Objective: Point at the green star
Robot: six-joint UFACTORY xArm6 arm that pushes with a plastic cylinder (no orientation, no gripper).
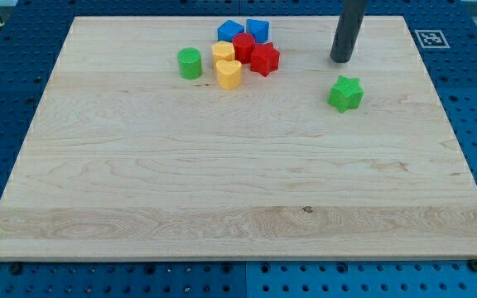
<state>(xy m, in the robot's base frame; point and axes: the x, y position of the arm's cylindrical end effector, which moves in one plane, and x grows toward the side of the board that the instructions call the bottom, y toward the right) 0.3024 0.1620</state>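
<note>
The green star (345, 93) lies alone on the wooden board (222, 182), in the upper right part of the view. My tip (341, 60) is the lower end of the dark rod coming down from the view's top. It stands just above the star in the view, a short gap apart, not touching it.
A cluster of blocks sits at the top centre: a green cylinder (190, 63), a yellow hexagon (223, 53), a yellow heart (229, 74), a red block (243, 45), a red star (264, 59) and two blue blocks (230, 31) (257, 30). A printed marker (431, 38) is at the board's top right.
</note>
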